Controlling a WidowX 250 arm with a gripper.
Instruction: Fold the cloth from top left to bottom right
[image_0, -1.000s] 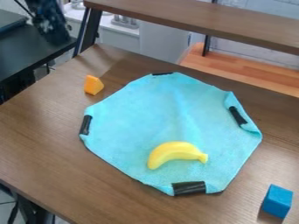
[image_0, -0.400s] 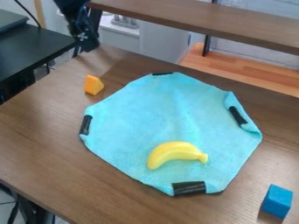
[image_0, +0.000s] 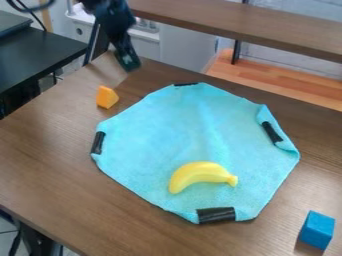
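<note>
One brown bench (image_0: 47, 165) carries the spread blue cloth (image_0: 160, 135). The view's top edge cuts off the arm (image_0: 112, 17); its claw (image_0: 128, 61) hangs beyond the cloth's upper-left side, how open or whether holding anything I cannot tell. A banana (image_0: 200, 173) lies on the cloth, a blue block (image_0: 317, 229) and orange wedge (image_0: 105, 97) off it.
</note>
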